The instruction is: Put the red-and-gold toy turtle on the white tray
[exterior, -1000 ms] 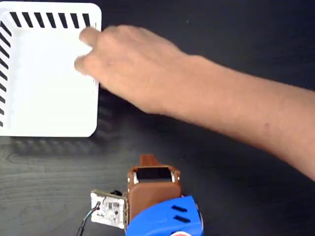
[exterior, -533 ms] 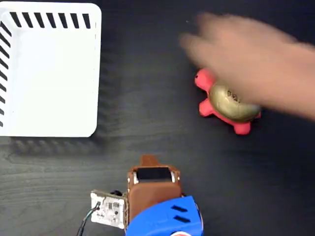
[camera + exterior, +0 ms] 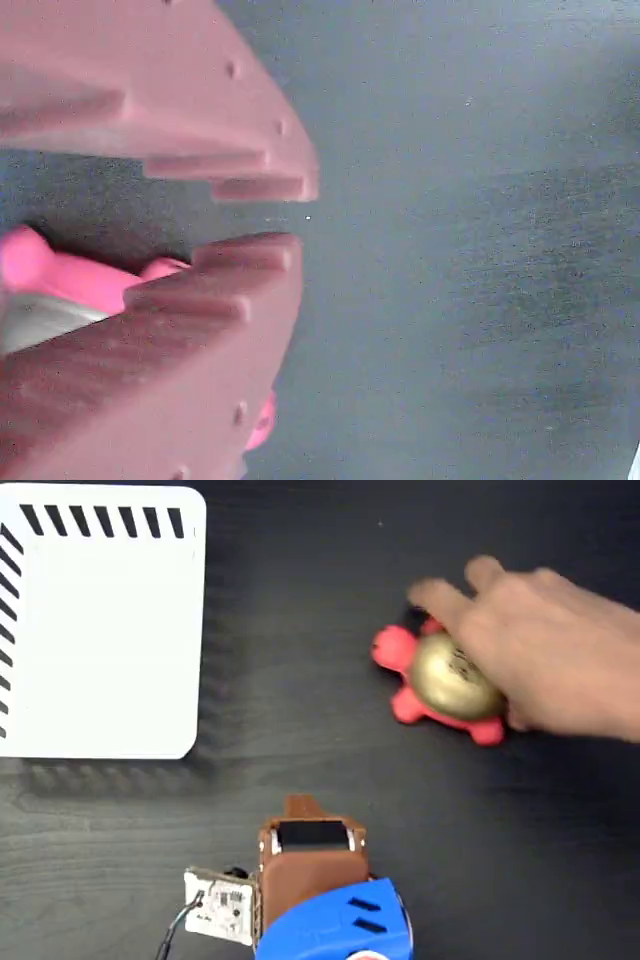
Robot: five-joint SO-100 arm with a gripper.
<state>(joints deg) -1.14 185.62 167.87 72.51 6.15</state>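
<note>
The red-and-gold toy turtle lies on the dark table right of centre in the fixed view, its red head pointing left. A person's hand rests on its right side. The white tray sits at the top left with nothing on it. My gripper is at the bottom centre, well below and left of the turtle and touching nothing. In the wrist view my gripper shows its brown fingers almost together, nothing held. A pink part of the turtle shows behind them at the left.
My arm's brown and blue body and a small circuit board fill the bottom centre. The hand's forearm runs off the right edge. Dark wood-grain table lies between tray, turtle and gripper.
The hand swung from over the tray's right edge to the right side and set the turtle down. Since half a second ago the turtle has shifted slightly left. My arm has not moved.
</note>
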